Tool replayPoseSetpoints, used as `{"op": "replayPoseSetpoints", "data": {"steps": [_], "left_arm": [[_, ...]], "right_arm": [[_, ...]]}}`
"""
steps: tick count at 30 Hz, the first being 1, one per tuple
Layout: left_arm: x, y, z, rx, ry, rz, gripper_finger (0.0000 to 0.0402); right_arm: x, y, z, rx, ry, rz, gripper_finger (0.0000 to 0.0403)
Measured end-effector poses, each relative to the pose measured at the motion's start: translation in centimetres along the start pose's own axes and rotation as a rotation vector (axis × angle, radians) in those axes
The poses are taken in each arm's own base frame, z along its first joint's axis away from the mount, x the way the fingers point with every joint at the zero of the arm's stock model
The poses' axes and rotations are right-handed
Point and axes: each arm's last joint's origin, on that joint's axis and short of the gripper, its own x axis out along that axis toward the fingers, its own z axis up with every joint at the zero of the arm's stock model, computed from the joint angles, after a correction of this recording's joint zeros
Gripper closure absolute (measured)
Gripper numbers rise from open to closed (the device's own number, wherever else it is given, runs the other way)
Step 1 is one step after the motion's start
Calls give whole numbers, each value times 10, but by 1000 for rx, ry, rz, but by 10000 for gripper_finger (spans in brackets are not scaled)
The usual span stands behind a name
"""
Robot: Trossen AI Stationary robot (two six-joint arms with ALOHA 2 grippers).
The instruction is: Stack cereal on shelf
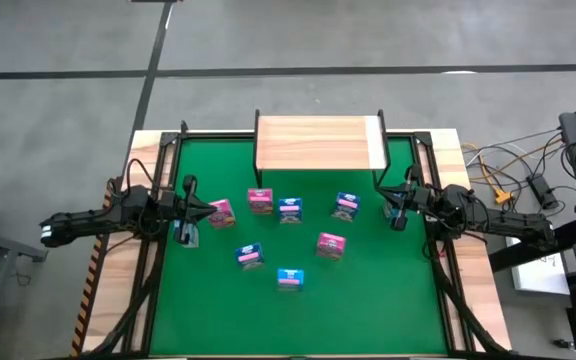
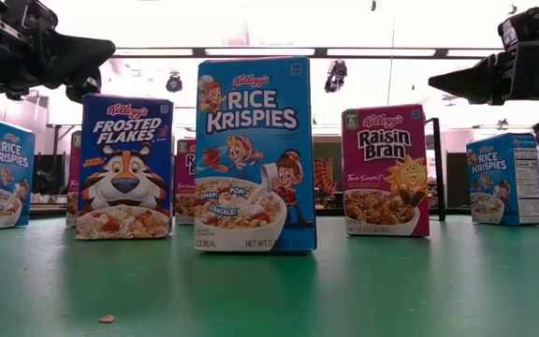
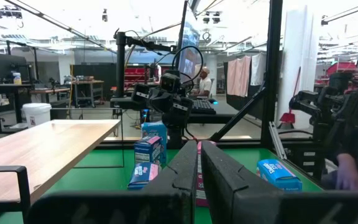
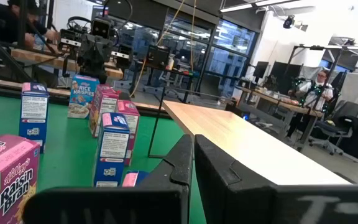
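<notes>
Several small cereal boxes stand upright on the green table (image 1: 368,300): pink ones (image 1: 221,212) (image 1: 259,200) (image 1: 330,244), light blue ones (image 1: 290,210) (image 1: 289,279) (image 1: 250,255) and dark blue ones (image 1: 345,206). The light-wood shelf (image 1: 318,142) stands on thin black legs at the far middle, with nothing on it. My left gripper (image 1: 206,210) is shut and hovers at the left, pointing at the nearest pink box (image 3: 199,186). My right gripper (image 1: 390,207) is shut and hovers at the right, near the shelf's right end (image 4: 241,140).
Black frame bars (image 1: 158,190) run along the table's left and right sides. Cables (image 1: 508,180) lie beyond the right edge. People sit in the room behind (image 4: 322,84). Bare green surface lies toward the near edge (image 2: 269,290).
</notes>
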Motion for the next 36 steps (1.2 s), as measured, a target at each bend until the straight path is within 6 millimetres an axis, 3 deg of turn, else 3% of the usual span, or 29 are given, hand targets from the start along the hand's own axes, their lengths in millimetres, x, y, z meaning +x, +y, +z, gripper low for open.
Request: {"op": "replayPoseSetpoints", "data": {"steps": [28, 33, 36], "left_arm": [[0, 0, 0, 0, 0, 0, 398], [0, 0, 10, -14, -98, -5, 398], [-3, -1, 25, -168, -257, -32, 398]], "right_arm": [[0, 0, 0, 2, 0, 1, 394], [0, 0, 1, 290, -8, 4, 394], [0, -1, 2, 425, -26, 3, 394]]}}
